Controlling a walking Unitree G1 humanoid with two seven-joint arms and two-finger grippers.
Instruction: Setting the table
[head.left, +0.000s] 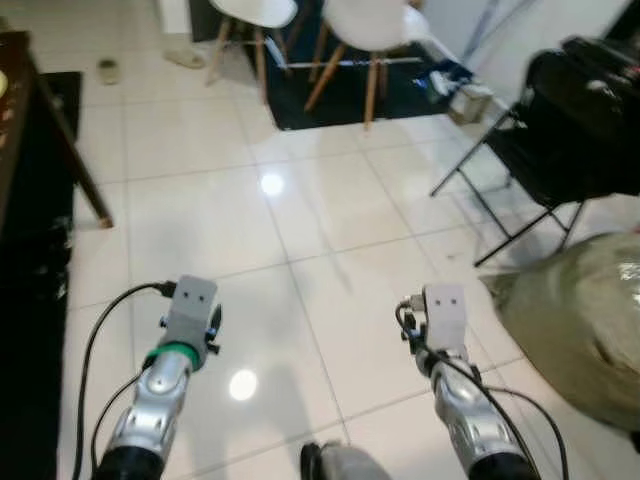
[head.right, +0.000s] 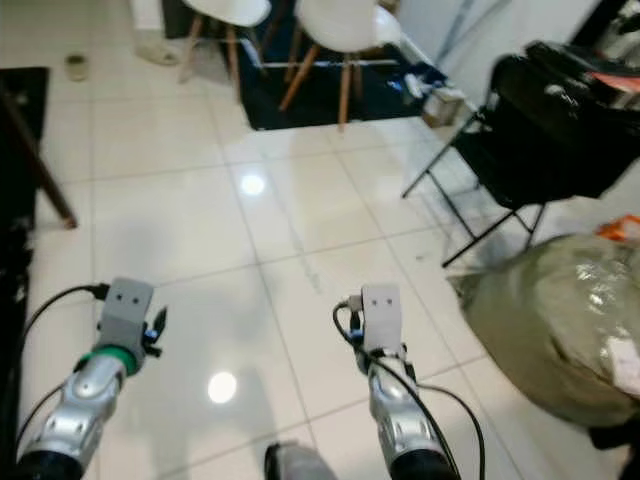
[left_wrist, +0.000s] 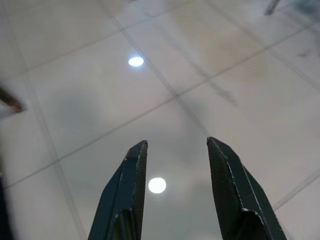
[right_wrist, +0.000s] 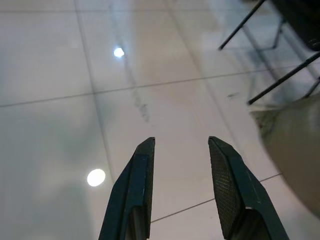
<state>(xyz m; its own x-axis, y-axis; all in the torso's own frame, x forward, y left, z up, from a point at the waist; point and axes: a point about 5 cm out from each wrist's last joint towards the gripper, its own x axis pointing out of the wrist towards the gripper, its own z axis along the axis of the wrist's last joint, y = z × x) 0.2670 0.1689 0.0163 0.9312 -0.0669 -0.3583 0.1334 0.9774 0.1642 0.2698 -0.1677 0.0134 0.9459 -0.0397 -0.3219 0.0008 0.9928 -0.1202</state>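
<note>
I see a dark wooden table (head.left: 20, 120) edge at left; both claws, left (left_wrist: 175, 150) and right (right_wrist: 180, 147), gape empty over glossy white tiles (head.left: 300, 220).

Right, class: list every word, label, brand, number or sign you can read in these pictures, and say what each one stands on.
None can be read.
The small box on the floor by the white chairs: any print is too blurred.
The orange patch behind the bulging bag: no letters can be made out.

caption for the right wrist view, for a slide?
Right end effector open and empty above the glossy white tiled floor, black folding chair legs beyond.
</note>
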